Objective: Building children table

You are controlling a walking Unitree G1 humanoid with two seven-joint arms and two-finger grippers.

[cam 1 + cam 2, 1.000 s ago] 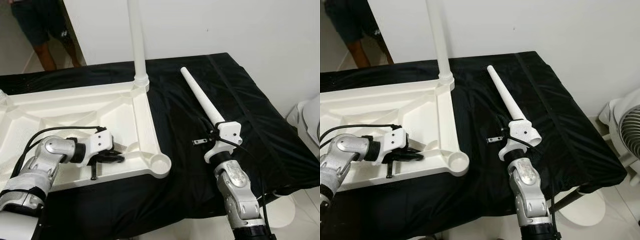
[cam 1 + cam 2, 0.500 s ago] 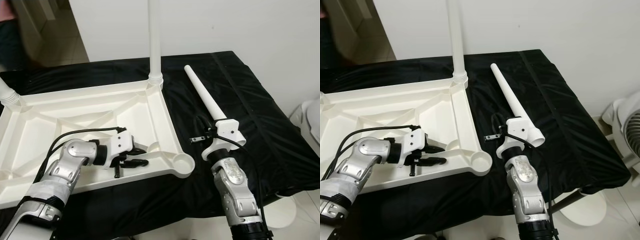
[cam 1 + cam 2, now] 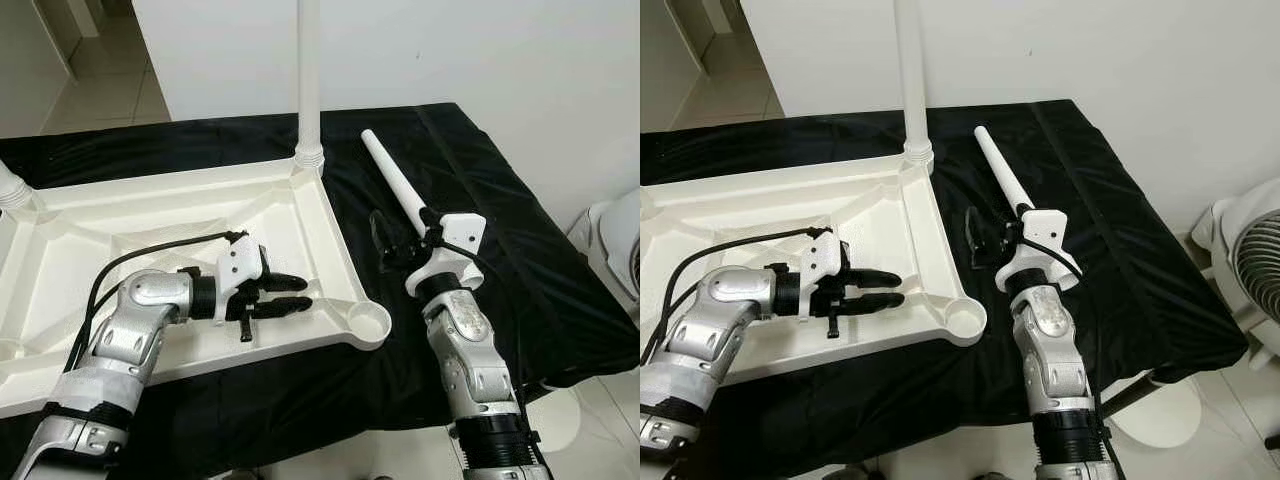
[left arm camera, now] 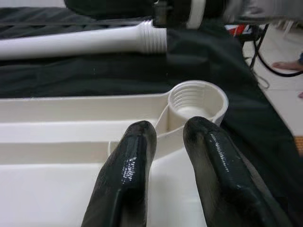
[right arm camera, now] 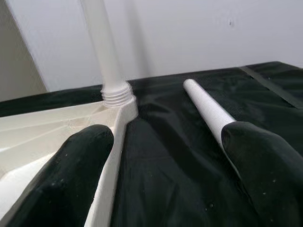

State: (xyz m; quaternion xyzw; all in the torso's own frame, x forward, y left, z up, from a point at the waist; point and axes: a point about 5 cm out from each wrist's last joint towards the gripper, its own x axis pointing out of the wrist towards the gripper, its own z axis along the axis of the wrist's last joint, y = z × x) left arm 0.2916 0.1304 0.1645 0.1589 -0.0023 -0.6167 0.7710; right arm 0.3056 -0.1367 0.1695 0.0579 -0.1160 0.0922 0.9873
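Moved: right gripper (image 3: 985, 238) has let go of the loose table leg (image 3: 393, 183) — fingers now wide apart.
Left gripper (image 3: 296, 296): over the upturned tabletop (image 3: 120, 215), near its empty corner socket (image 4: 197, 99) — fingers slightly parted.

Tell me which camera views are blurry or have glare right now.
Both eye views: sharp, evenly lit. Left wrist view: the left pincer has glare streaks on its glossy fingers, the threaded socket of the white plastic upturned tabletop is crisp, the far top edge is smeared. Right wrist view: near black fingers soft, loose white tapered leg clear.
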